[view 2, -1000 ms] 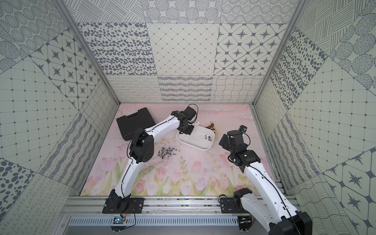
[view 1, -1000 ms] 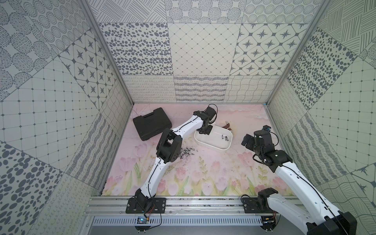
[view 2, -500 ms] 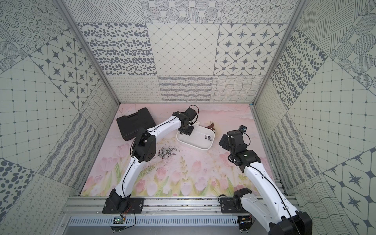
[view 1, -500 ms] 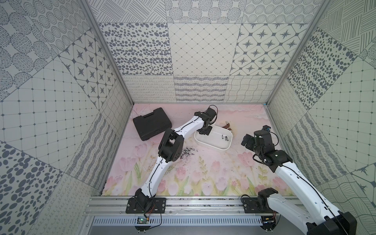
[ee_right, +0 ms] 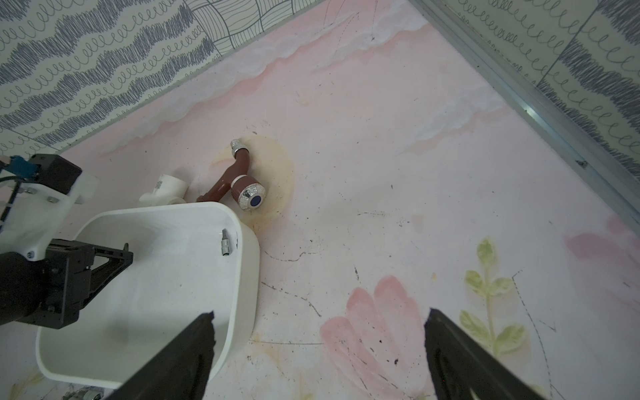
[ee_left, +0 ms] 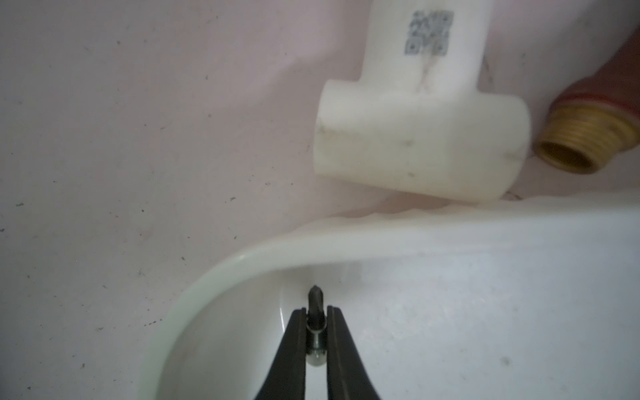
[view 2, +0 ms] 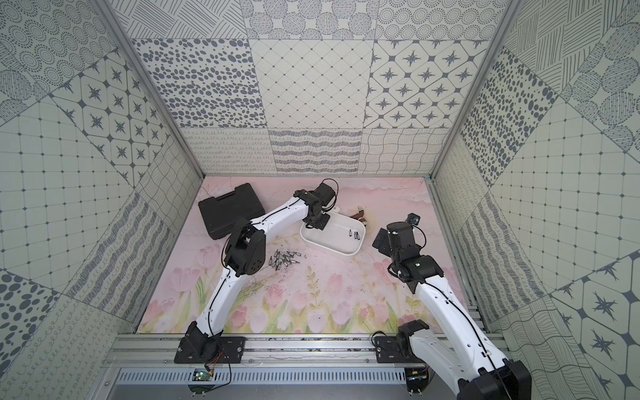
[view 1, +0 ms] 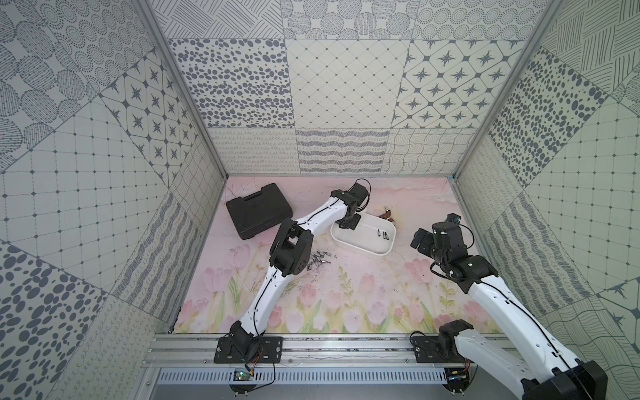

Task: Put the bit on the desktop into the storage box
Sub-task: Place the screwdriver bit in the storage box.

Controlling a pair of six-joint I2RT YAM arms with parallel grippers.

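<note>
Bit looks tiny, hard, probably slippery steel; left gripper pinches it mid-shank, storage box floor just below. Right gripper gapes wide, empty.

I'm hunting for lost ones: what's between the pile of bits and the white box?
Only bare desktop separates the pile of bits from the storage box, shown in a top view.

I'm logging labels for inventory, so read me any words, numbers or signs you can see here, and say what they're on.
No words or numbers can be read.
White pipe fitting: a square scan code, blurred, no letters.
Black case: nothing legible.
</note>
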